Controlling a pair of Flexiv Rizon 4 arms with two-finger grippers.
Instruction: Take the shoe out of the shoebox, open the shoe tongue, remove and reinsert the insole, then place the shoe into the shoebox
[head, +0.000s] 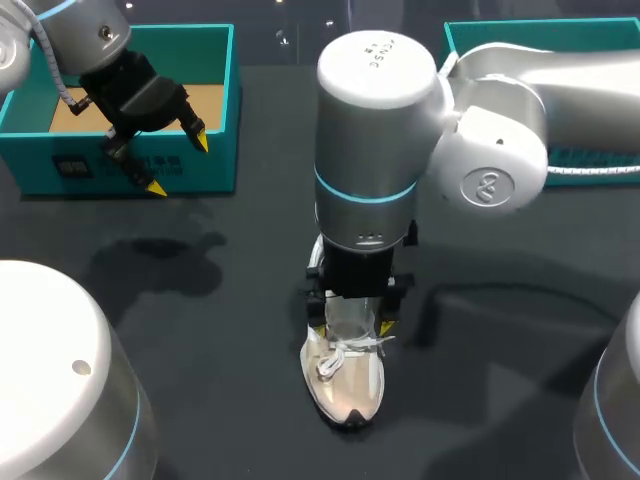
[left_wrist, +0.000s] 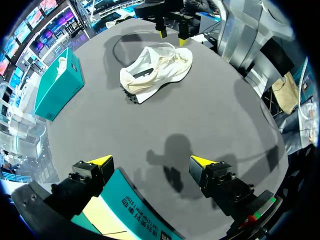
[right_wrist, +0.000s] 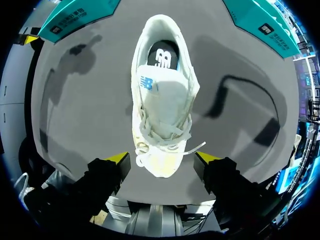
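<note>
A cream-white shoe (head: 345, 385) lies on the dark table, toe towards the front edge, laces loose, its dark insole showing in the heel opening (right_wrist: 159, 59). My right gripper (head: 351, 328) hangs straight down over it. In the right wrist view its fingers (right_wrist: 162, 159) stand open on either side of the laced front part, close to the shoe with no clear touch. The teal shoebox (head: 225, 150) sits at the back left. My left gripper (head: 178, 163) hovers open above its front wall with nothing between the fingers (left_wrist: 151, 161). From there the shoe (left_wrist: 155, 70) lies far ahead.
A second teal box (head: 540, 30) stands at the back right, partly behind my right arm, also seen in the wrist views (left_wrist: 55, 85) (right_wrist: 260, 22). Dark tabletop lies between the shoebox and the shoe.
</note>
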